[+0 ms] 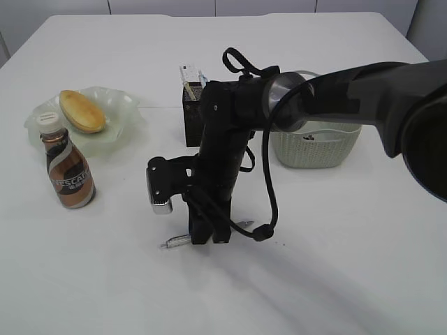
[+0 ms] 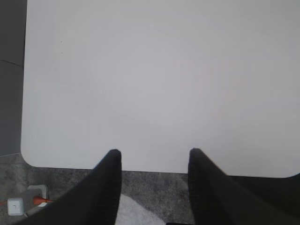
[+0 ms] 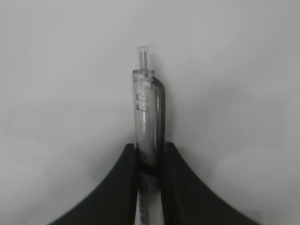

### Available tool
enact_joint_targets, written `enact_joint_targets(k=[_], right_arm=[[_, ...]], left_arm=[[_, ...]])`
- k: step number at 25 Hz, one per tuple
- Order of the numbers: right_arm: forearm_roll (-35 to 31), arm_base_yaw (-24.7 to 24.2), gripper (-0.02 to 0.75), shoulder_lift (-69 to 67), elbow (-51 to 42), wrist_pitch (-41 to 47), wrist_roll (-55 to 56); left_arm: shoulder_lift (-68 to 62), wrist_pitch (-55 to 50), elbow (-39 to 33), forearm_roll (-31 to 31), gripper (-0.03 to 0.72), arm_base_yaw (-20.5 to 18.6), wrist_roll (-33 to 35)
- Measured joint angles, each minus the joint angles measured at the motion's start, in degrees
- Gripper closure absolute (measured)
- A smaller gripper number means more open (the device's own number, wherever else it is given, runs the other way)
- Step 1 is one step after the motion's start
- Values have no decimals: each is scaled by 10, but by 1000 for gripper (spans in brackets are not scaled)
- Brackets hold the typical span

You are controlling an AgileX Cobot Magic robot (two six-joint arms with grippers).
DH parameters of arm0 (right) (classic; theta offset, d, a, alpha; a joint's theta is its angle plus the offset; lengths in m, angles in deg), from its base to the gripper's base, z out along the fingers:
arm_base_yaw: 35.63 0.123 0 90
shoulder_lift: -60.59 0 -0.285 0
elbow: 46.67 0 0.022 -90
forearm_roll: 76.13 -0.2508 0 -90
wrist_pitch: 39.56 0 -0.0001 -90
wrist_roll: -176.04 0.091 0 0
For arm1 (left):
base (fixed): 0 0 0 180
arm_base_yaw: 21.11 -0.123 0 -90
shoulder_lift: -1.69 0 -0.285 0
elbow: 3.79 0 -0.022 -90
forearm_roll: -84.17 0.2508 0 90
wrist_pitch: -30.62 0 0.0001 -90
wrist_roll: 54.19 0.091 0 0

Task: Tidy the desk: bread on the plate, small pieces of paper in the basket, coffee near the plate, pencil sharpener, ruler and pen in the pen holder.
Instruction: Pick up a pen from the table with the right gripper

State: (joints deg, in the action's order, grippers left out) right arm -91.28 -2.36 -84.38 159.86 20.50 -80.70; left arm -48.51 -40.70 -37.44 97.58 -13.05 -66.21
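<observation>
A wide white table (image 1: pixel 335 265) fills the room's middle, with pale cabinet fronts along the far wall. Nearest me, at about six o'clock on the table, the right hand (image 1: pixel 202 241) is pressed down to the surface, its two dark fingers (image 3: pixel 123 180) clenched on a clear-barrelled pen (image 3: pixel 147 126). The pen lies flat, its ends poking out either side of the hand; the wrist camera shows the clicker end jutting past the fingertips. The left hand (image 2: pixel 154 157) cannot be seen from where I stand; its own camera shows it hanging over a bare corner of the table, fingers spread apart and holding nothing.

Farther back at nine o'clock stands the Nescafe coffee bottle (image 1: pixel 68 173), upright, just in front of the ruffled green glass plate (image 1: pixel 126 112). The bread (image 1: pixel 82 111) lies on that plate. Behind the arm, around twelve o'clock, the black mesh pen holder (image 1: pixel 191 118) stands with a whitish ruler (image 1: pixel 190 73) sticking out of its top. At two o'clock sits the perforated grey-green basket (image 1: pixel 314 150), partly hidden by the arm.
</observation>
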Motion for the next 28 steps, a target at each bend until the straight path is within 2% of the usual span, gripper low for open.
enact_joint_targets(k=[28], right_arm=[[31,0,652,-42,128,105,192]], left_arm=[[0,0,0,5,346,0,0]])
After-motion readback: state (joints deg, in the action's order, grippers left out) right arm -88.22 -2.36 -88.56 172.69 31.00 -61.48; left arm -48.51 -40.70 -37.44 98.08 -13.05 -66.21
